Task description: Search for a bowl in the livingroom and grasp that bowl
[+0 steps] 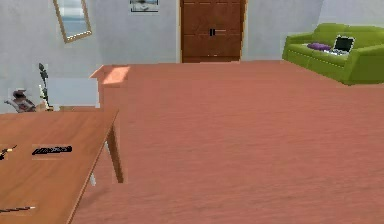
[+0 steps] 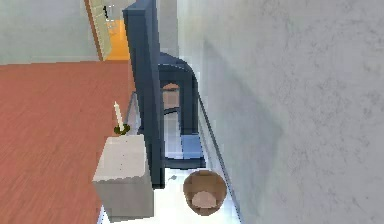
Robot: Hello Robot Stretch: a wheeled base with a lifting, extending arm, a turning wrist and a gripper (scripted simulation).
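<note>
Nearest to you in the forward view: wooden table [image 1: 60,135] at lower left, bearing a dark flat slab [image 1: 52,150] and a pencil [image 1: 8,152] at its left edge.
Item, far right: green sofa [image 1: 335,58] carrying a laptop [image 1: 344,44] and a purple object [image 1: 318,46].
Item, far wall: brown double door [image 1: 212,30]; framed mirror [image 1: 72,18] to its left.
Item, arm side view, bottom: the bowl [image 2: 204,190], brown and round, upright on a pale shelf top [image 2: 228,200], just right of a beige box [image 2: 125,175] and close to the white wall [image 2: 300,110].
Item: tall slate-blue flat panel [image 2: 145,90] standing behind the bowl; candle [image 2: 118,115] left of it.
Jaws: you cannot tell how they stand.
</note>
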